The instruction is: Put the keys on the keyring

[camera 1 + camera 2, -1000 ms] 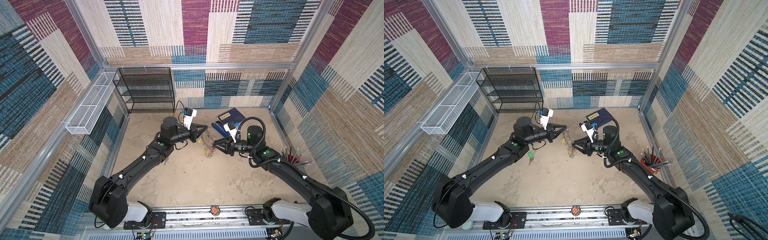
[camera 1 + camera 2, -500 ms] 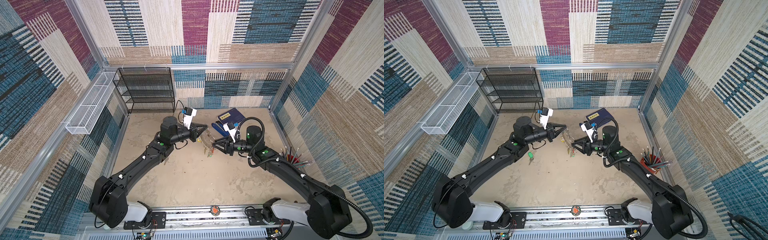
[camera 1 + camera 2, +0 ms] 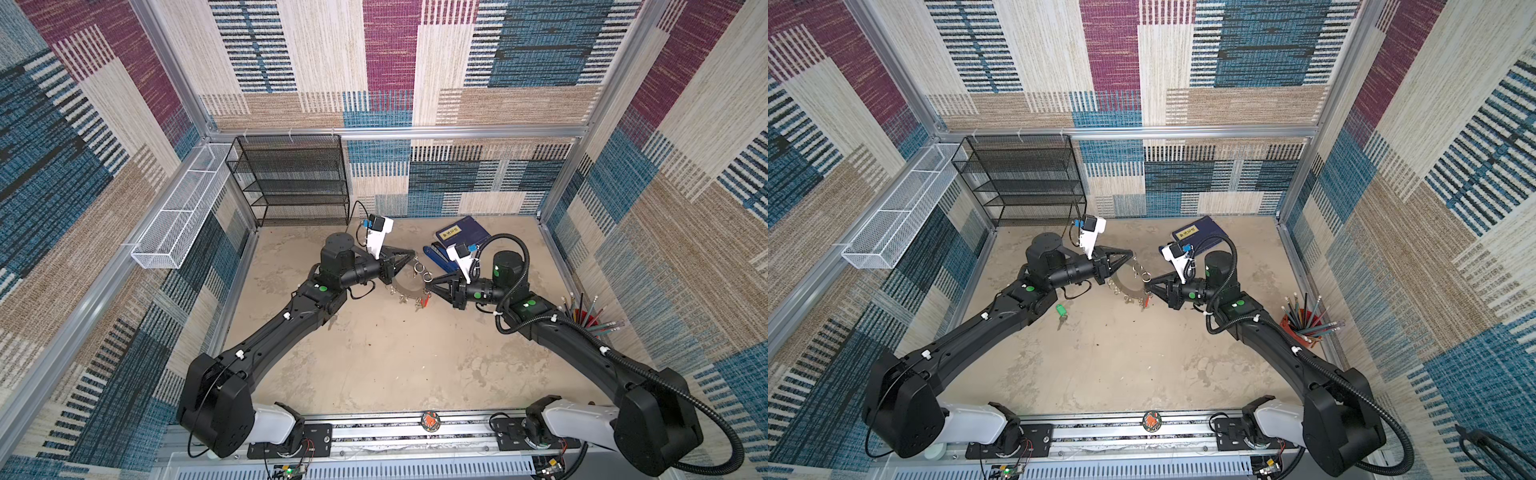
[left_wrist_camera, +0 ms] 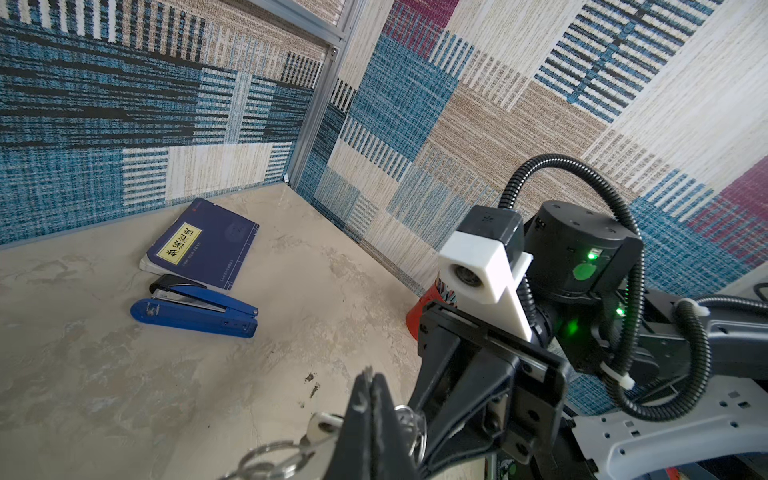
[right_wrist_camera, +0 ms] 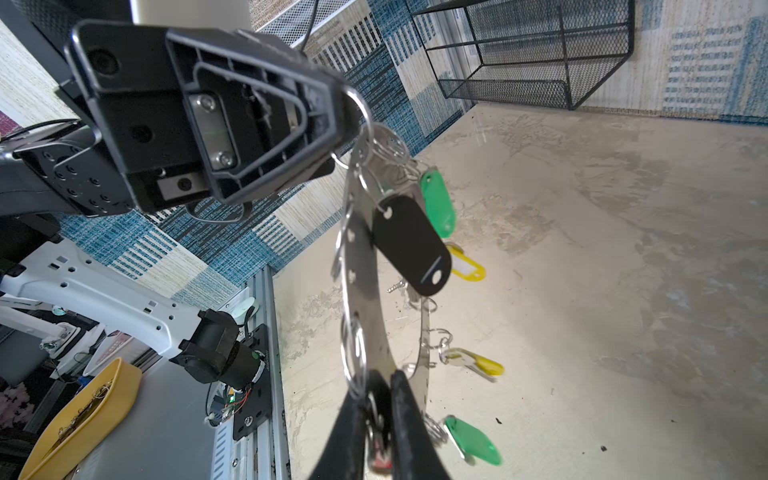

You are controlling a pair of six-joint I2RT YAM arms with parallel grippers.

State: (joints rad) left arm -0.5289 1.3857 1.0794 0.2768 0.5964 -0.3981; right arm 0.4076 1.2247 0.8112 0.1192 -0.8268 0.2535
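Bright, diffuse light gives only soft shadows; both top views bow at the edges, and the wrist views' nearest parts blur.

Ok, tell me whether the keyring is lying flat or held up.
Held up on edge: the keyring stands pinched at opposite rims between the shut left gripper and right gripper.

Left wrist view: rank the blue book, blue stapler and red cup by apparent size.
1. Blue book.
2. Blue stapler: about as long, far slimmer.
3. Red cup: mostly hidden, so its rank is unsure.
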